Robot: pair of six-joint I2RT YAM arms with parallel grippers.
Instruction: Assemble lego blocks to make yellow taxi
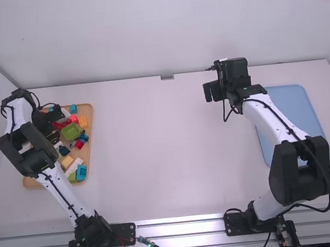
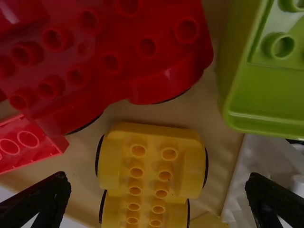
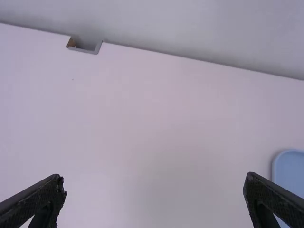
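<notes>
Left gripper (image 2: 157, 181) released, fingers spread wide, holding nothing, over the far part of the wooden tray (image 1: 91, 122) on the left; yellow wheeled base (image 2: 152, 142) lies there beyond the fingertips, long axis across their closing line, so likely a pinch over its sides, left arm nearer by far. Same tray: red wheeled bases (image 2: 111, 45) just beside it, green block (image 2: 268, 95), more mixed bricks. Right gripper (image 3: 155, 181) released too, fingers apart, nothing between, near blue tray (image 1: 296, 107), which is partly hidden by right arm (image 1: 277, 123).
</notes>
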